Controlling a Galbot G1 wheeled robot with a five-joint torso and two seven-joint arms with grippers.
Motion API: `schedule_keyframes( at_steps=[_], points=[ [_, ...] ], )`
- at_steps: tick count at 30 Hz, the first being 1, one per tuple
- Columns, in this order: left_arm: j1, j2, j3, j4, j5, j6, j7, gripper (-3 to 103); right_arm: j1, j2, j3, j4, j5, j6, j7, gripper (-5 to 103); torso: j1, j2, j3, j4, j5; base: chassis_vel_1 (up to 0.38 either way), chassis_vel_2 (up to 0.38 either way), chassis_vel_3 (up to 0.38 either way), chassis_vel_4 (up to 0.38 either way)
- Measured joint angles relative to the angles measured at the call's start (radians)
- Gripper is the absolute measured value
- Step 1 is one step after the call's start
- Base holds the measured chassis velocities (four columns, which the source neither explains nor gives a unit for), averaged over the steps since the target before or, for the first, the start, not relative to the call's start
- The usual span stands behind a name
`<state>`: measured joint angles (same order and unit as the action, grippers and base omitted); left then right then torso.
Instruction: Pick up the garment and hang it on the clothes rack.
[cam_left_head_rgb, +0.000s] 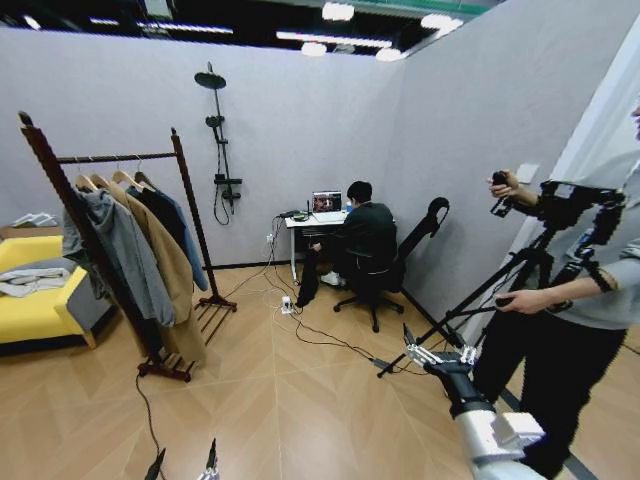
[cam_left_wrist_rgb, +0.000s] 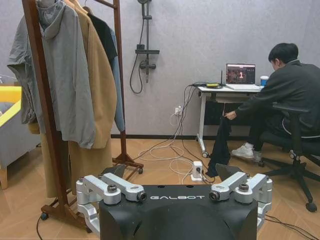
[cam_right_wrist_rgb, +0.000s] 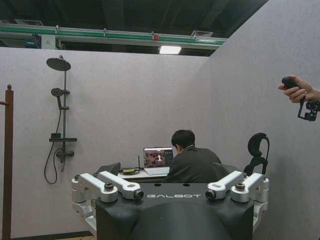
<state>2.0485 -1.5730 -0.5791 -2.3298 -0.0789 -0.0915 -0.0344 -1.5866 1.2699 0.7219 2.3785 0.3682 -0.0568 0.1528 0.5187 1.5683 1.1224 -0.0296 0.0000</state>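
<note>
I'm seeing my left gripper (cam_left_wrist_rgb: 174, 187) hanging low with its fingers spread wide, holding nothing; my right gripper (cam_right_wrist_rgb: 170, 186) is raised, equally wide open and empty. The black jacket (cam_left_head_rgb: 160, 215) is hanging on the clothes rack (cam_left_head_rgb: 190, 195), between the tan coat (cam_left_head_rgb: 160, 255) and blue jacket (cam_left_head_rgb: 188, 240), well apart from both grippers.

A wood-patterned floor (cam_left_head_rgb: 300, 400) is carrying the clothes rack (cam_left_head_rgb: 110, 250), which is standing on its slatted foot shelf (cam_left_head_rgb: 205, 320) at the left; just beside it a yellow sofa (cam_left_head_rgb: 30, 300) is resting, cables (cam_left_head_rgb: 310, 335) are trailing across the boards, and a white desk (cam_left_head_rgb: 315, 222) is standing by the back wall
</note>
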Motion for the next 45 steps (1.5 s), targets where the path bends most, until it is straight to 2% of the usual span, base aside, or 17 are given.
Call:
schedule_keyframes(
  at_steps=[16,32,45],
  points=[
    [0.0,0.0,0.0,0.0,0.0,0.0,0.0,100,0.013,-0.002,-0.005,-0.005,0.022,-0.012,-0.004,100,0.0,0.0,0.0,0.0,0.0,0.0,0.0,0.0,0.0],
    [0.0,0.0,0.0,0.0,0.0,0.0,0.0,100,0.029,-0.002,-0.005,-0.026,0.065,0.014,-0.014,100,0.0,0.0,0.0,0.0,-0.0001,0.0,0.0,0.0,0.0],
    [0.0,0.0,0.0,0.0,0.0,0.0,0.0,100,0.028,-0.001,-0.005,-0.037,0.062,0.023,-0.018,100,0.0,0.0,0.0,0.0002,0.0003,-0.186,0.09,0.184,-0.093]
  ],
)
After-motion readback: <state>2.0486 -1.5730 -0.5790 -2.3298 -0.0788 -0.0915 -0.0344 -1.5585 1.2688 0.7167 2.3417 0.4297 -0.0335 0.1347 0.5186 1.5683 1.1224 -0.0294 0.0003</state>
